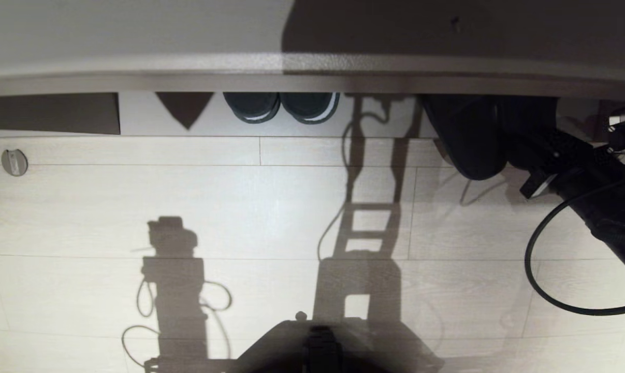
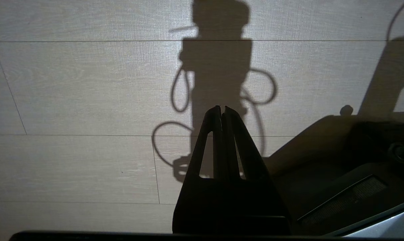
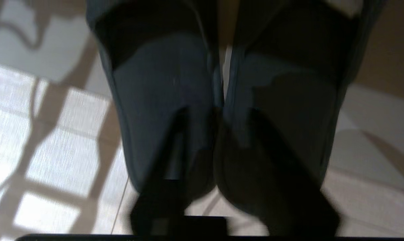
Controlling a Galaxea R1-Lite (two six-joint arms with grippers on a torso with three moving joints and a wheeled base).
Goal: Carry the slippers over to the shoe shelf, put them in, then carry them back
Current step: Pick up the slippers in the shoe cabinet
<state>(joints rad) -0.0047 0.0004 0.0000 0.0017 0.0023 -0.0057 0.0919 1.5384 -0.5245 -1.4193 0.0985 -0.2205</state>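
Note:
The slippers (image 1: pixel 475 140), dark grey and rounded, lie side by side on the floor at the right, their far ends under a pale ledge (image 1: pixel 312 72). Seen from the right wrist, the left slipper (image 3: pixel 161 83) and the right slipper (image 3: pixel 289 87) touch along their inner sides. My right gripper (image 3: pixel 218 112) hangs just over them, open, one dark finger (image 3: pixel 175 144) above each slipper and the touching inner edges between them. I cannot tell whether the recess under the ledge is the shoe shelf. My left gripper (image 2: pixel 222 107) is shut and empty over bare floor beside my base.
A dark pair with a white sole stripe (image 1: pixel 281 106) stands in the recess under the ledge, left of the slippers. A dark panel (image 1: pixel 48 113) closes the recess at far left. My right arm's black cable (image 1: pixel 537 280) loops over the floor. A round floor fitting (image 1: pixel 14 162) sits at left.

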